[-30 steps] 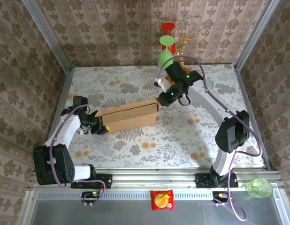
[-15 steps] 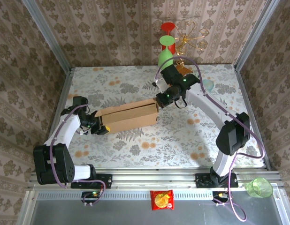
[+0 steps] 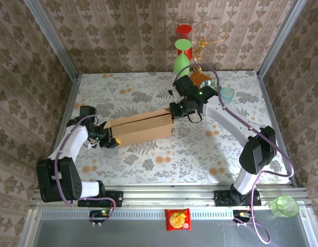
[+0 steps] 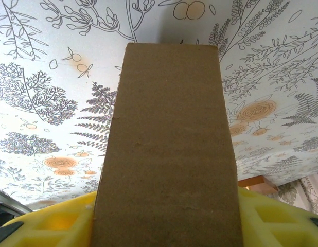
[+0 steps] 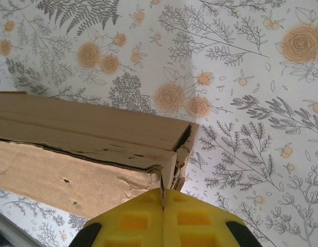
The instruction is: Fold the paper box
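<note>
The paper box is a brown cardboard block lying across the middle of the floral table, folded up and long from left to right. My left gripper is at its left end. In the left wrist view the paper box sits between the yellow fingers, which clamp it on both sides. My right gripper is at the box's right end. In the right wrist view its jaws are shut together, the tips touching the ragged end corner of the paper box.
At the back of the table stand a green cone under a red stand, a wooden slab with a gold wire stand and a teal cup. A green cup and a snack packet lie beyond the near rail.
My right gripper has shifted left and slightly forward onto the box's right end and finished shutting; the teal cup behind the arm now shows. The left gripper and the box stay put.
</note>
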